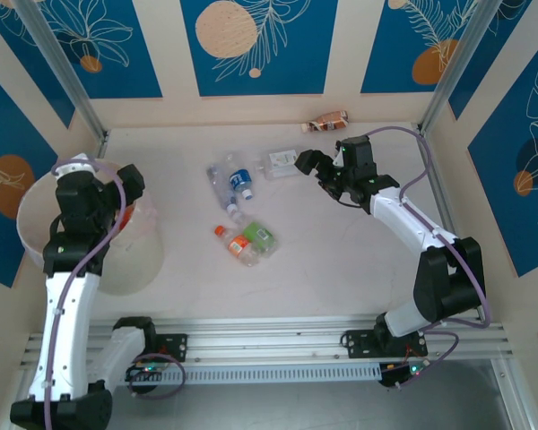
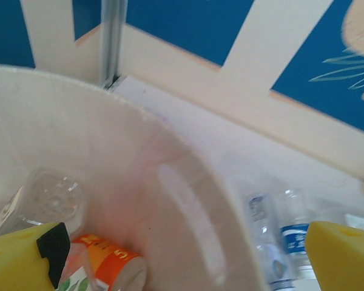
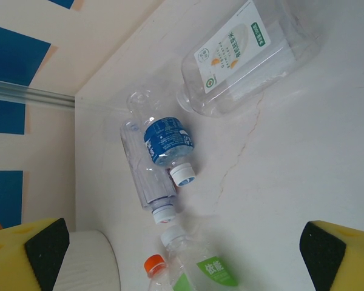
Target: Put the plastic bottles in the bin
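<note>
plastic bottles (image 1: 240, 177): loose cluster mid-table, one at the far wall, some in the bin (image 1: 136, 255), left. left gripper (image 1: 124, 190), wide open and empty, over the bin. right gripper (image 1: 316, 167), wide open, empty, beside the white-label bottle (image 1: 282, 164); straddle its body squarely before you close.

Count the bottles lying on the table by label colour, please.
Blue label: 1
White label: 1
Green label: 1
Orange label: 1
Red-brown label: 1
No label: 1
Total: 6
</note>
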Controlling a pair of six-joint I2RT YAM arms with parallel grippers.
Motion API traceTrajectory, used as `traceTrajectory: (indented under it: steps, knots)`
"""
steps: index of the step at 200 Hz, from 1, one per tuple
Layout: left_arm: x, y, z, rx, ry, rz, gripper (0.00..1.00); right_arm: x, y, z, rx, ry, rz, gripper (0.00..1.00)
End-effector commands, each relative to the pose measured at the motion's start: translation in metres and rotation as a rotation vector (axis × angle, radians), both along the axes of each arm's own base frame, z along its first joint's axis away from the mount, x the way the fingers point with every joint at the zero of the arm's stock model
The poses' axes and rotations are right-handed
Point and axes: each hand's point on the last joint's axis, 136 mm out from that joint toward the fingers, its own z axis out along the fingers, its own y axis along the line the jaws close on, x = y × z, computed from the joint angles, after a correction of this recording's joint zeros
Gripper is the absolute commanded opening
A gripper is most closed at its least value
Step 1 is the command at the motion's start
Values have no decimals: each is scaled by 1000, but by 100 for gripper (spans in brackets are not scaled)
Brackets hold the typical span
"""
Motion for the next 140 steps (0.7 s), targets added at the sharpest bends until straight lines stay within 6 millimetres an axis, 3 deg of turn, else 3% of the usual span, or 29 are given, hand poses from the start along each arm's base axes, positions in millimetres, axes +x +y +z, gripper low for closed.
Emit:
traceTrajectory:
  steps: [1,18,45,77,118,140]
  knots:
    - [-4,-17,26,-39,-117,-94,100,-7,4,3,-18,-43,63,100]
    - [-3,-39,33,-95,-144,-213,100,-13,14,-3,-52,-81,140,99]
    - [1,-91,46,-240,-191,-486,100,-28,31,-24,-184,-113,253,100]
    - [-2,-136,56,-252,-209,-673,100,-60,63,-54,-330,-145,458,100]
    - [3,-192,41,-206,-149,-828,100,-86,89,-92,-474,-114,595,100]
    - [16,-202,22,-197,-87,-817,100,-95,103,-105,-520,-121,654,99]
